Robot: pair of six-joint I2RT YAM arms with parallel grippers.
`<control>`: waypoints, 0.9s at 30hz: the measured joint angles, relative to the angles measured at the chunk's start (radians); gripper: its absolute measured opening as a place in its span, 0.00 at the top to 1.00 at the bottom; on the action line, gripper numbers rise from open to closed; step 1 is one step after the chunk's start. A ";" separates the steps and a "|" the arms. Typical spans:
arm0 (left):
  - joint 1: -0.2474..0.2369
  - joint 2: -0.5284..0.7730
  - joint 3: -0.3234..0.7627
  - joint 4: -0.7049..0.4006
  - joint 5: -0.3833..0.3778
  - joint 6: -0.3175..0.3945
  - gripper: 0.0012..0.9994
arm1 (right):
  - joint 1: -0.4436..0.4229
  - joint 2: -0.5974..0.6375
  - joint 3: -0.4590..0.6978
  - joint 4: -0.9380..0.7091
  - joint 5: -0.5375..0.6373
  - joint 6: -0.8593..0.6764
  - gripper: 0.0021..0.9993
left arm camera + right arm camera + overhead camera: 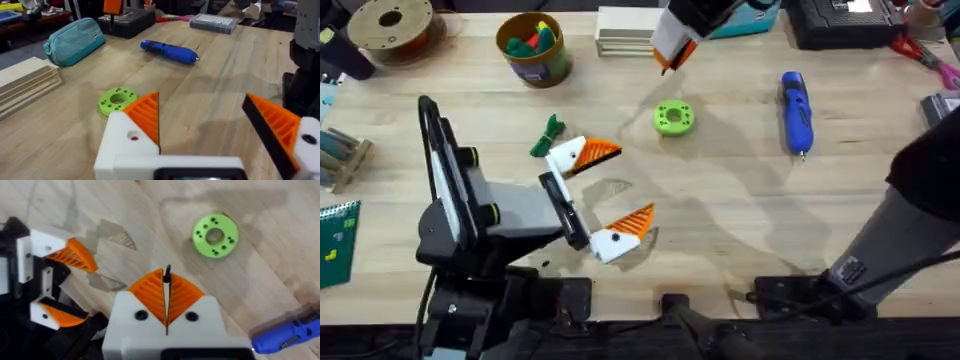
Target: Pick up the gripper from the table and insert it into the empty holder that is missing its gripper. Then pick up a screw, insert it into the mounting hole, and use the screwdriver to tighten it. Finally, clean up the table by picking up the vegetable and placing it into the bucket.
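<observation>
My left gripper [632, 182] hangs open above the table, wide apart, and both its white finger bases carry orange ribbed tips [146, 112]; which tip is the task's gripper I cannot tell. High over the table's far side hangs my right gripper [670, 50], its orange pads [150, 292] shut on a thin dark piece [167, 273] that looks like a screw. It looks down on the left claw [55, 252]. The blue screwdriver [796, 110] lies at the right. Just behind the left claw lies the green vegetable [548, 135]. At the back stands the yellow-rimmed bucket [533, 47].
A bright green disc [672, 118] with a centre hole lies between claw and screwdriver. A filament spool [390, 25] sits back left, stacked wooden boards [625, 35] back centre, a teal pouch [75, 40] beside them, a black case [840, 20] and scissors [920, 50] back right.
</observation>
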 joint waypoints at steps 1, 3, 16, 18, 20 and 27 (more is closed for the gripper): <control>0.000 0.000 0.000 0.000 0.000 0.000 0.00 | 0.005 0.000 0.000 0.000 -0.010 -0.001 1.00; 0.000 0.000 0.000 0.000 0.000 0.000 0.00 | 0.015 0.000 0.000 0.000 -0.023 -0.004 1.00; 0.000 0.000 0.000 0.000 0.000 0.000 0.00 | 0.113 0.000 0.098 -0.005 -0.045 -0.001 1.00; 0.000 0.000 0.000 0.000 0.000 0.000 0.00 | 0.133 0.000 0.098 -0.008 -0.045 0.001 1.00; 0.000 0.000 0.000 0.000 0.000 0.000 0.00 | 0.151 0.000 0.098 -0.011 -0.045 0.002 1.00; 0.000 0.000 0.000 0.000 0.000 0.000 0.00 | 0.210 0.000 0.098 -0.010 -0.045 0.017 1.00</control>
